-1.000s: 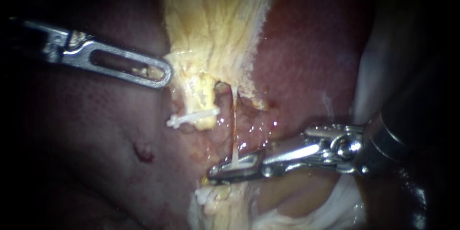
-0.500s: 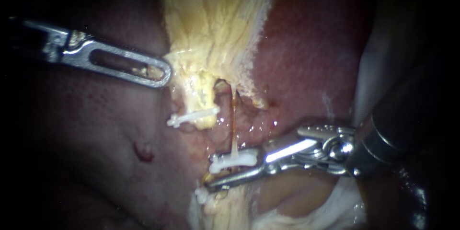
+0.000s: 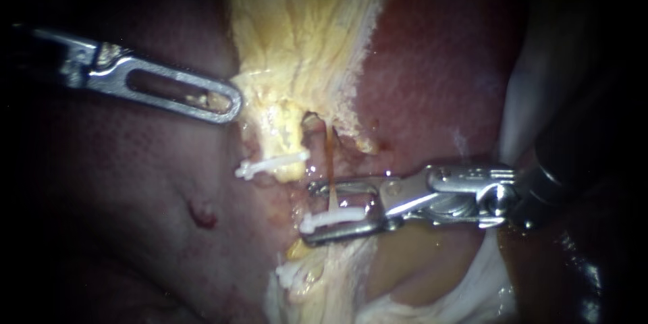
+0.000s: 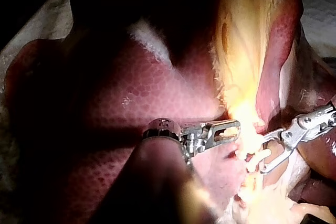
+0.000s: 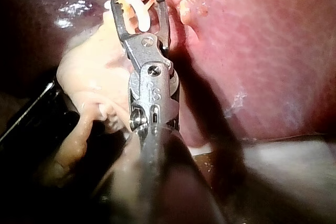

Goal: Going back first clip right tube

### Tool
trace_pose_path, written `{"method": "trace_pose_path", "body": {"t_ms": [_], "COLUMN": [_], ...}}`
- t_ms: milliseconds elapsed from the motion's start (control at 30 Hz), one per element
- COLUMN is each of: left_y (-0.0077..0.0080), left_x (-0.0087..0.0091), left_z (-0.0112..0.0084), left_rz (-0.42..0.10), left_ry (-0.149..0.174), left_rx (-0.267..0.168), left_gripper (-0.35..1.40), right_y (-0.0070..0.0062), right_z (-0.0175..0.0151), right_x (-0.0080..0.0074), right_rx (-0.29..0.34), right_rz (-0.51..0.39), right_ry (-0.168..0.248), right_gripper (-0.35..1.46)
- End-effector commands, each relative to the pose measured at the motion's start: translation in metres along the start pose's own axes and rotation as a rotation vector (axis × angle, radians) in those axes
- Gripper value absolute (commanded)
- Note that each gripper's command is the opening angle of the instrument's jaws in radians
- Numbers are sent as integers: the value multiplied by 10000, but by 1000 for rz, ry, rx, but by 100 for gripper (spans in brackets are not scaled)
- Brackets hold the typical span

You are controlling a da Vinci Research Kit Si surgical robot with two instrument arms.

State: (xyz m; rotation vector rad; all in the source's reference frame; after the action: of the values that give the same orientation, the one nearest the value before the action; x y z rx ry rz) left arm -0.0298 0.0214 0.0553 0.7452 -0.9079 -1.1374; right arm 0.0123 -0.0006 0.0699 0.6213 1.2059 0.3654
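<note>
Your right instrument (image 3: 309,208) stood with jaws spread around the clip (image 3: 334,217) on the right tube (image 3: 331,155).
Wet, mottled red liver (image 3: 432,81) lay beneath; darkness ringed the field.

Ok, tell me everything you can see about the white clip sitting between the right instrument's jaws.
The white clip is a small slim bar, plastic-looking, with a knobby end. It sits closed across the thin tube, roughly crosswise to it. It lies within the open jaws of the right instrument, close against one jaw, with a clear gap to the other. Wet reddish liver surrounds the spot.
</note>
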Motion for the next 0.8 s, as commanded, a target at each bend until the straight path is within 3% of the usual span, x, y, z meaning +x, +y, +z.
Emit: {"method": "trace_pose_path", "body": {"t_ms": [33, 400, 800], "left_y": [0, 0, 8], "left_x": [0, 0, 8], "left_z": [0, 1, 15], "left_rz": [0, 0, 6], "left_ry": [0, 0, -6], "left_rx": [1, 1, -6], "left_gripper": [-35, -35, -35], "right_y": [0, 11, 8], "right_z": [-9, -91, -111], "right_x": [2, 39, 43], "right_rx": [-5, -42, -20], "right_rz": [-14, -119, -132], "right_ry": [1, 6, 6], "right_gripper": [50, 50, 50]}}
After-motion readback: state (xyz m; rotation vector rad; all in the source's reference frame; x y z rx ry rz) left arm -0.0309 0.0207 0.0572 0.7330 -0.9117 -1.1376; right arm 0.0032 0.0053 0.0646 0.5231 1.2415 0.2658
